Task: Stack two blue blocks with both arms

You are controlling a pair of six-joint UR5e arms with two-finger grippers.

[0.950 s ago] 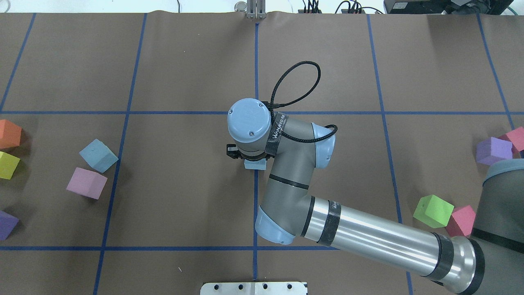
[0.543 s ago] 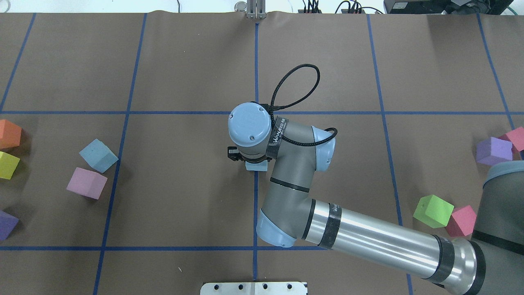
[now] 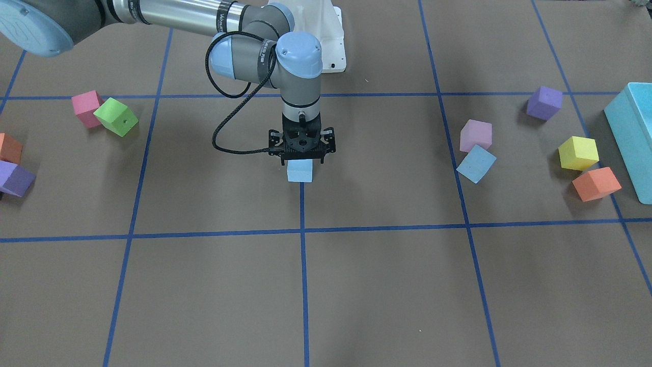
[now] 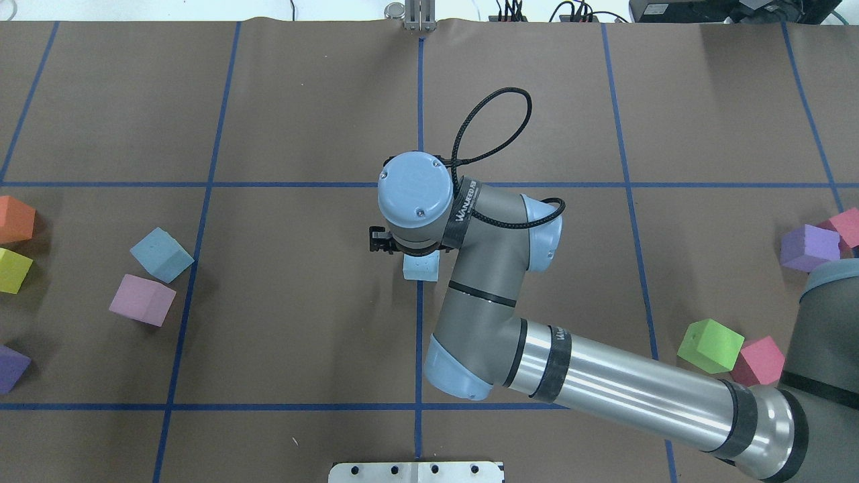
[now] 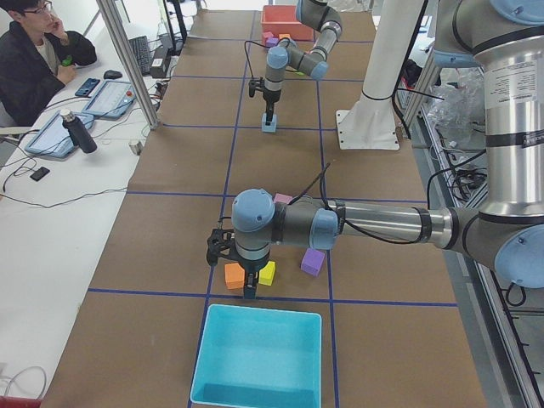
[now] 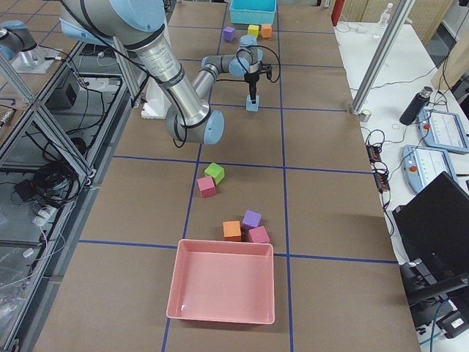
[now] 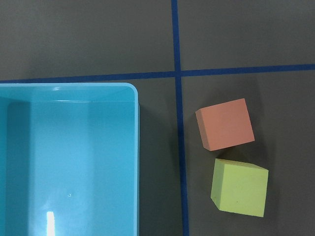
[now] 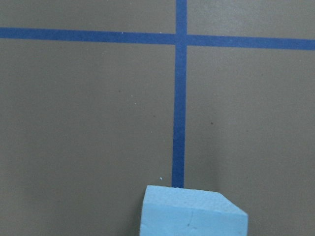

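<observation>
One blue block rests on the centre grid line, and it also shows in the overhead view and at the bottom of the right wrist view. My right gripper hangs just above it, jaws spread and empty. The second blue block lies tilted on the table's left part beside a pink cube. My left gripper shows only in the exterior left view, high above the orange cube and yellow cube. I cannot tell whether it is open or shut.
A turquoise box stands at the left end, its rim under the left wrist. A purple cube lies there too. Green, red-pink and purple cubes lie on the right. A pink tray stands at the right end.
My right wrist has risen and drawn away from the centre blue block. The block stays on the line and shows more fully. Nothing else has moved.
</observation>
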